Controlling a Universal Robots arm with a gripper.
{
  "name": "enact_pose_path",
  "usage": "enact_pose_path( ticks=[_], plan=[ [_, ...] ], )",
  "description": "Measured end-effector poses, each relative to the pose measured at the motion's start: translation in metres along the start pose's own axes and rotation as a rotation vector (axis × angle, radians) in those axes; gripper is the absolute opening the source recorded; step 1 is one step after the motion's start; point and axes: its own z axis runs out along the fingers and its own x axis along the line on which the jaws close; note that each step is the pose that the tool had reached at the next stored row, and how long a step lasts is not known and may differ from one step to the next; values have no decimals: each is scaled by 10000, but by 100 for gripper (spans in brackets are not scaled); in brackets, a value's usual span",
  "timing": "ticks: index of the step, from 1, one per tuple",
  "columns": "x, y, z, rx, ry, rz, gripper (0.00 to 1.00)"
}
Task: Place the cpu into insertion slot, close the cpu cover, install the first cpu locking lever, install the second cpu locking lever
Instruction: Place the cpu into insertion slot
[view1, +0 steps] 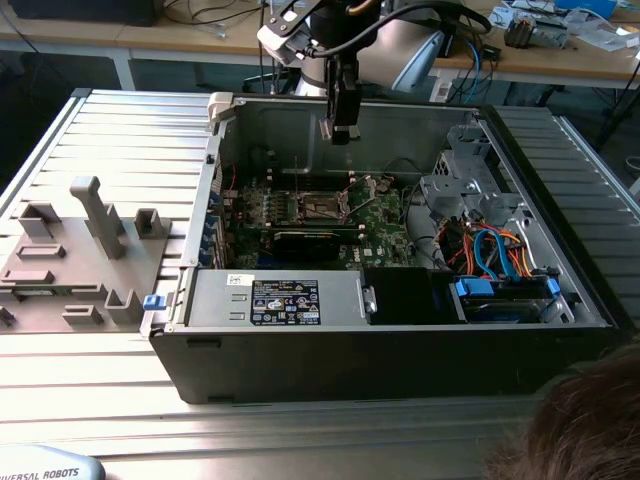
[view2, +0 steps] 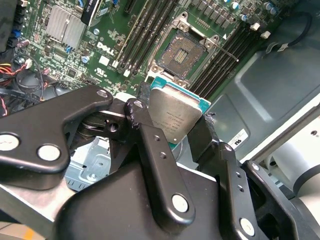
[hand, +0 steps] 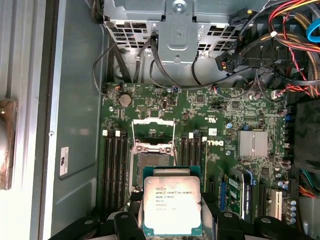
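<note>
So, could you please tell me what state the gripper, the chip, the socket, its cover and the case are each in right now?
Gripper: shut on the processor chip, above the board.
Processor chip: held between the fingers, not yet seated.
Socket: empty, uncovered.
Socket cover: swung open, standing up from the socket.
Computer case: lying on its side, open at the top.

Silver-topped cpu (hand: 172, 205) above bare insertion slot (view2: 184, 50)

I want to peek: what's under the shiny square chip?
Below the cpu lies the green motherboard, with the open insertion slot; the chip hides part of it.
</note>
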Motion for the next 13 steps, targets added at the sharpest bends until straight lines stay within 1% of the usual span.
enact_pose_path(
  ticks=[13],
  plan=[
    [0, 0, 0, -1, -5, 88, 54]
  ],
)
